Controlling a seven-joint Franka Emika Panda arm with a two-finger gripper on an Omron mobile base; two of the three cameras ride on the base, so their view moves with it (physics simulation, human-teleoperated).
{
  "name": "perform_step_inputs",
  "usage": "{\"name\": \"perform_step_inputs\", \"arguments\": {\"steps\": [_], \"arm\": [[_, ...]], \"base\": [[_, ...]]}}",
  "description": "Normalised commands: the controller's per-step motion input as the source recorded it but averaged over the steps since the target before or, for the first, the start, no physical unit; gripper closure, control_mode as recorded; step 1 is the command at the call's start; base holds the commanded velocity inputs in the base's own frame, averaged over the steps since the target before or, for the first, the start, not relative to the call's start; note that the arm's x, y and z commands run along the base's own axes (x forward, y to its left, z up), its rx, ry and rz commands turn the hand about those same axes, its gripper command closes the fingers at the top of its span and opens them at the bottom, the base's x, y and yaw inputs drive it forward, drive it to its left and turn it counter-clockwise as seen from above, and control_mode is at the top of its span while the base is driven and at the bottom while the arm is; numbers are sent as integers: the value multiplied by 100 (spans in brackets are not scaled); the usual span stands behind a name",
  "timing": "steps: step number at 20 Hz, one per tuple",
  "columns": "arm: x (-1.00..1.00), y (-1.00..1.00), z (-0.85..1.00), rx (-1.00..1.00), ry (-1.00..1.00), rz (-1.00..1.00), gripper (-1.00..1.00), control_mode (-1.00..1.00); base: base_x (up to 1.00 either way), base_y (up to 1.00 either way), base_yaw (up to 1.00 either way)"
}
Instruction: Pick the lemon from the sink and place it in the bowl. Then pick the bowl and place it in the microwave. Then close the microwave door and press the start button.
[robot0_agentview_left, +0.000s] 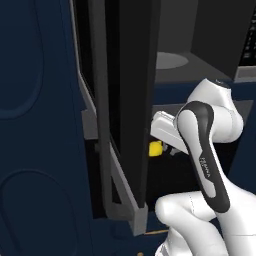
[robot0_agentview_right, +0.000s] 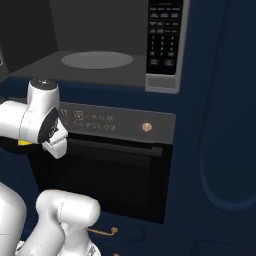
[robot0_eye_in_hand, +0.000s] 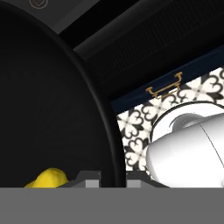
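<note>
My gripper (robot0_eye_in_hand: 109, 178) is shut on the rim of the glossy black bowl (robot0_eye_in_hand: 43, 109), one finger inside and one outside. The yellow lemon (robot0_eye_in_hand: 48, 178) lies inside the bowl, close to the fingers. From the left base view the lemon (robot0_agentview_left: 155, 148) shows just beside the hand, level with the oven front. Above it the microwave (robot0_agentview_right: 97, 60) stands with its cavity and grey turntable exposed, and its button panel (robot0_agentview_right: 164, 35) is at the right. The microwave door (robot0_agentview_left: 130, 100) is swung open toward me, a tall black panel left of the arm. The sink is out of view.
A black oven (robot0_agentview_right: 115, 175) with a control strip and a copper knob (robot0_agentview_right: 146, 127) sits right under the microwave. Below it is a dark blue drawer with a brass handle (robot0_eye_in_hand: 164, 86) and a patterned tile floor (robot0_eye_in_hand: 135, 127). Navy cabinet fronts (robot0_agentview_right: 225, 125) flank both sides.
</note>
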Motion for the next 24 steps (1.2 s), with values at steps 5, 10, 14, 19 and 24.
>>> {"name": "perform_step_inputs", "arguments": {"steps": [5, 10, 14, 19, 24], "arm": [[0, 0, 0, 0, 0, 0, 100, 100], [0, 0, 0, 0, 0, 0, 100, 100], [0, 0, 0, 0, 0, 0, 100, 100], [0, 0, 0, 0, 0, 0, 100, 100], [0, 0, 0, 0, 0, 0, 100, 100]], "base": [[31, 16, 0], [34, 14, 0], [34, 11, 0], [31, 4, 0], [5, 0, 0]]}}
